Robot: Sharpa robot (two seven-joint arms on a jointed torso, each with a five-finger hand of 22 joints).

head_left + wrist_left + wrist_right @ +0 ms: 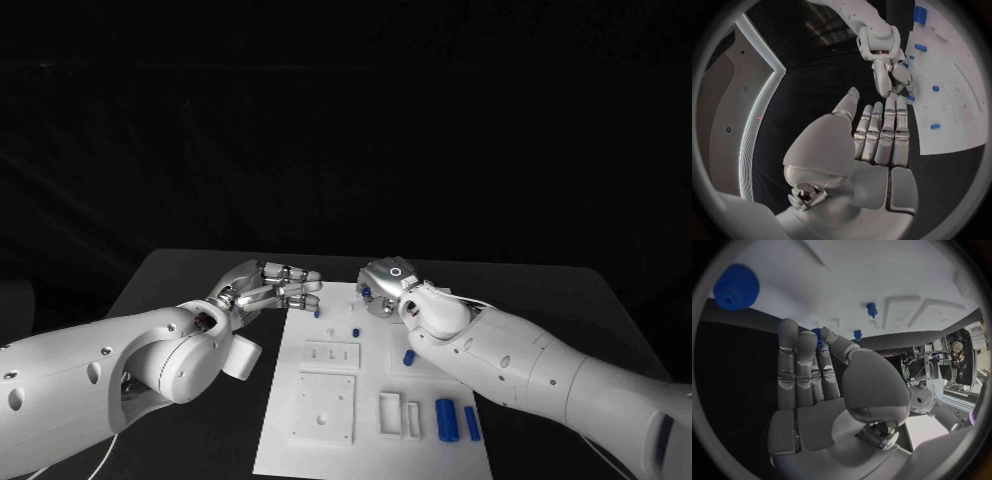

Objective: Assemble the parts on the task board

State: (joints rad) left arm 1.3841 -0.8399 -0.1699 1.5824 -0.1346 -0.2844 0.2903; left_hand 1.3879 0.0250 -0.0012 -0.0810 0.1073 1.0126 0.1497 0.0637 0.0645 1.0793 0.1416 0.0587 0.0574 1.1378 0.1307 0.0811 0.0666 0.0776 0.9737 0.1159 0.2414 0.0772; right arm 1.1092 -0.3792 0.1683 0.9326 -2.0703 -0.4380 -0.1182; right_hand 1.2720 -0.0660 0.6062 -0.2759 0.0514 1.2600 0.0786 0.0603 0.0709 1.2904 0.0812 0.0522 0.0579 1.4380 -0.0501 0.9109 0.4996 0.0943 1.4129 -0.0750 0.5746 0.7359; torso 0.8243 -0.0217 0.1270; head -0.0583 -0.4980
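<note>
Right hand (811, 390) fingers straight, holding nothing, blue part (819, 335) at fingertips, on task board (898, 270)

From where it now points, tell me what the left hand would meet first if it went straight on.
Probably the right hand: the left hand has its fingers aimed at it along the white board's edge. Depth is unclear.

Black table (188, 290) under the board — dark bkgd behind.

Black table (188, 275); white task board (325, 445) lying flat on it.
</note>
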